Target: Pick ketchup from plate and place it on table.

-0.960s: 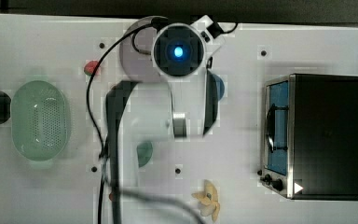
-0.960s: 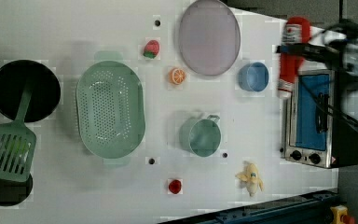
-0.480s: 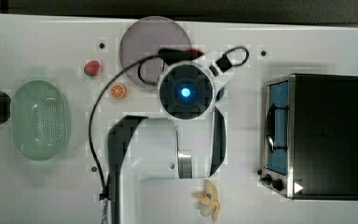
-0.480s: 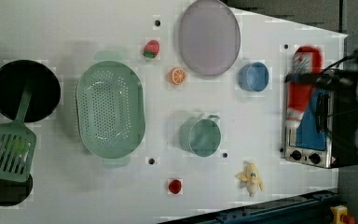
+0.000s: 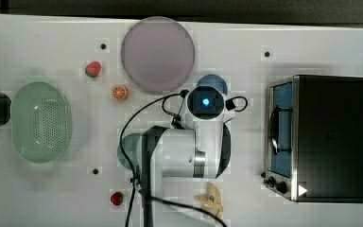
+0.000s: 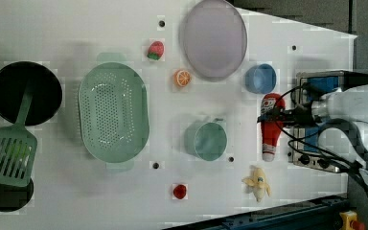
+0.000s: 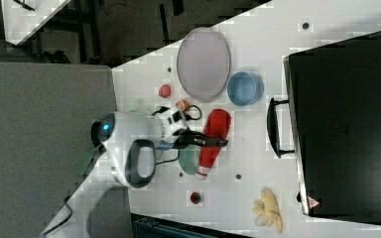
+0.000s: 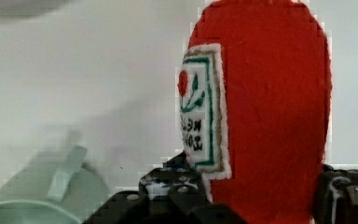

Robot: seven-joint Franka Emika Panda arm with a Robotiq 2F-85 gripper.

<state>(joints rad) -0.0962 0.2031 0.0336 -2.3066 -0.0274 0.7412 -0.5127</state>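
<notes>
Jaws grip ketchup (image 6: 270, 125) between blue dish (image 6: 260, 78), green cup (image 6: 206, 140), toaster oven (image 6: 316, 120).

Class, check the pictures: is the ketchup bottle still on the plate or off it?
Off it. The plate lies bare, while the ketchup is clamped in the tool between the blue dish and the banana.

ketchup (image 8: 265, 116) label lettering, apparently illegible

Green perforated basket (image 5: 40, 121) sitting at top view's left; black toaster oven (image 5: 322, 137) occupying right; orange slice (image 5: 118, 92), strawberry (image 5: 92, 69) lying upper left; banana (image 5: 212, 199) lying bottom centre.
</notes>
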